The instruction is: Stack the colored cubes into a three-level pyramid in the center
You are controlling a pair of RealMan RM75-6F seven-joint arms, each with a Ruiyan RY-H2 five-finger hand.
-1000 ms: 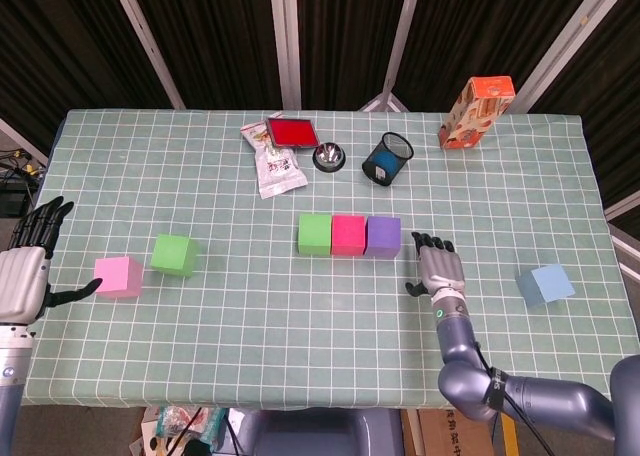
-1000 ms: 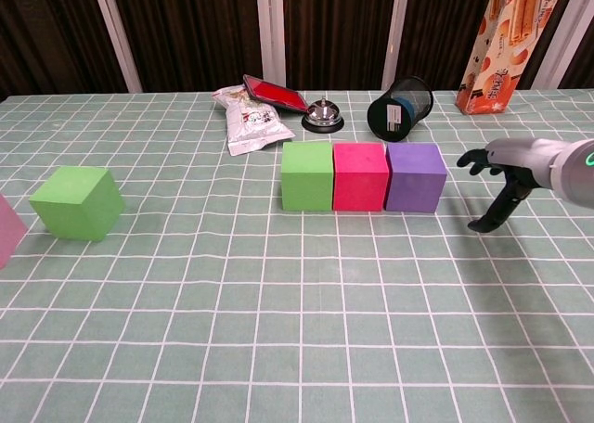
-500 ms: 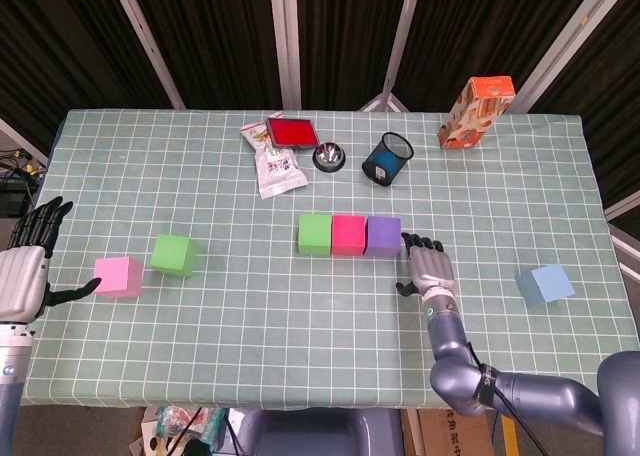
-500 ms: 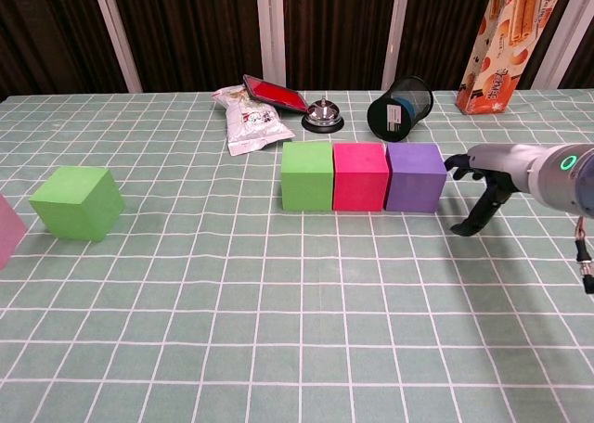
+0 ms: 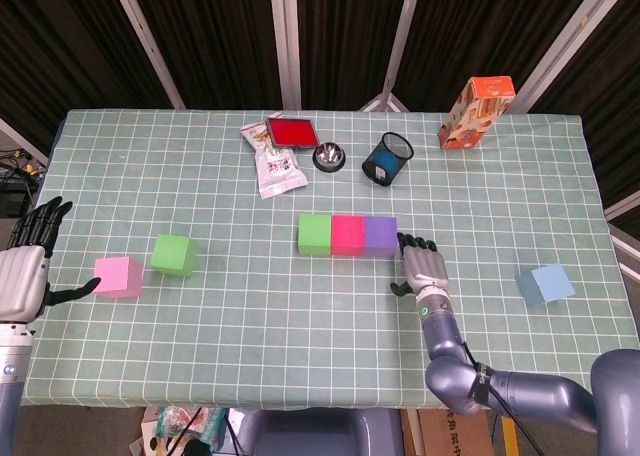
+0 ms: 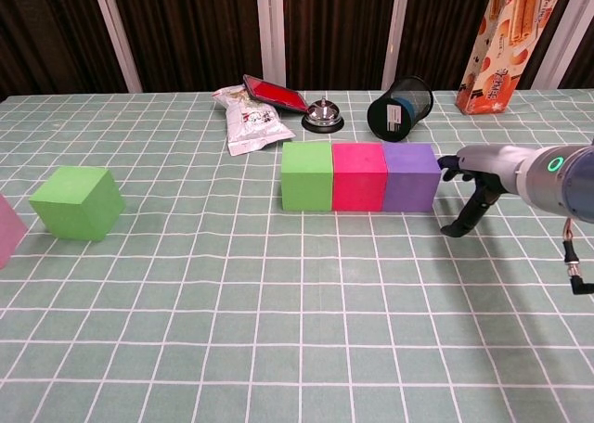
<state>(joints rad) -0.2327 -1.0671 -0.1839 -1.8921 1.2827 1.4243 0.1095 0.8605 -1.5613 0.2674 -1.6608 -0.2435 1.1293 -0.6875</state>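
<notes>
Purple foam cube ends our centre row; our open right hand touches it, and shoving harder could skew the base.

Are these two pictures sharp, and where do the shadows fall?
Head view: sharp, evenly lit, faint shadows only. Chest view: sharp too; the right hand casts a soft shadow on the tablecloth beneath it, and the purple cube shows no glare.
</notes>
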